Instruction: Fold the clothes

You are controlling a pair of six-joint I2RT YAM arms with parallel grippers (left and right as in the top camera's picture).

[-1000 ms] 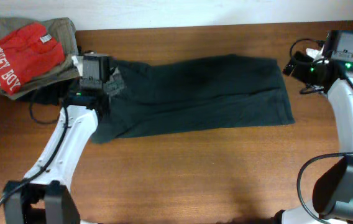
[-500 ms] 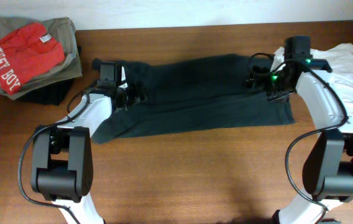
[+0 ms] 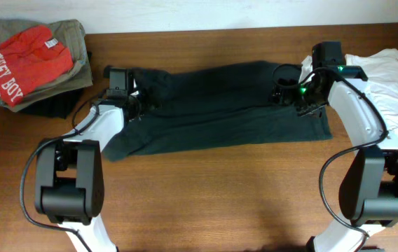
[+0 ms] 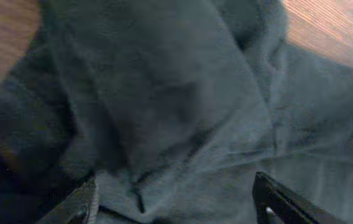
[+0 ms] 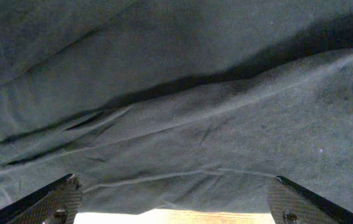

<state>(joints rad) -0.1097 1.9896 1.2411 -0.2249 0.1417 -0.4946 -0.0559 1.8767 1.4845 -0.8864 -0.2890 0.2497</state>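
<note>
The clothes (image 3: 220, 105), a black T-shirt, lie in a long strip across the table, with no lettering showing. My left gripper (image 3: 137, 105) is down on the bunched left end. In the left wrist view its fingers (image 4: 80, 202) stand wide apart, open, with rumpled black cloth (image 4: 176, 124) between them. My right gripper (image 3: 290, 94) is low over the right end. In the right wrist view its fingertips (image 5: 58, 199) straddle the shirt's edge (image 5: 183, 180), open, with bare wood just below it.
A stack of folded garments topped by a red shirt (image 3: 24, 63) sits at the back left, close to the left arm. A white cloth (image 3: 388, 77) lies at the back right. Bare wooden table (image 3: 220, 196) stretches in front of the shirt.
The right arm swung in from the far right onto the shirt's right end. The left arm settled onto the left end, and its jaws narrowed a little.
</note>
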